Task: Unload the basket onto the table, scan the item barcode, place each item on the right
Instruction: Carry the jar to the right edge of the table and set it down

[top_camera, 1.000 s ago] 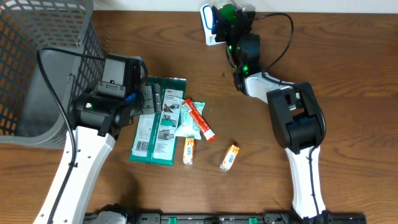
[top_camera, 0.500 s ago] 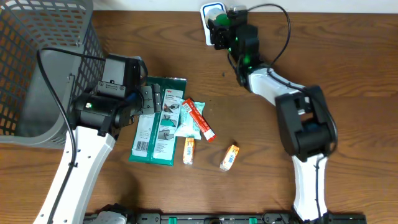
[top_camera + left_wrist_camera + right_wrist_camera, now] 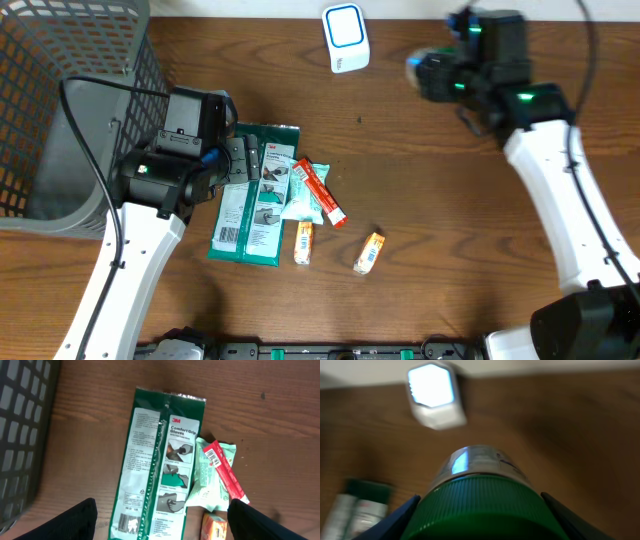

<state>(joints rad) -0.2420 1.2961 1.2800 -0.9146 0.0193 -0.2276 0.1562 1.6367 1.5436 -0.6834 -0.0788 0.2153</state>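
The item, a clear jar with a green ribbed cap (image 3: 485,505), fills the right wrist view, and my right gripper (image 3: 482,522) is shut on it with a finger on each side of the cap. Seen from overhead, the right gripper (image 3: 440,78) holds the blurred jar (image 3: 424,68) at the back, well to the right of the white scanner (image 3: 346,37). The scanner's lit blue face (image 3: 431,385) shows ahead and left of the jar. My left gripper (image 3: 162,522) hangs open over a green glove packet (image 3: 160,460), touching nothing.
A grey mesh basket (image 3: 60,100) stands at the far left. Beside the glove packet (image 3: 255,195) lie a pale green pouch (image 3: 303,200), a red stick pack (image 3: 320,192) and two small orange boxes (image 3: 303,243) (image 3: 369,253).
My right arm has swung from in front of the scanner off to the right, carrying the jar with it. The scanner is now uncovered. The left arm has not moved.
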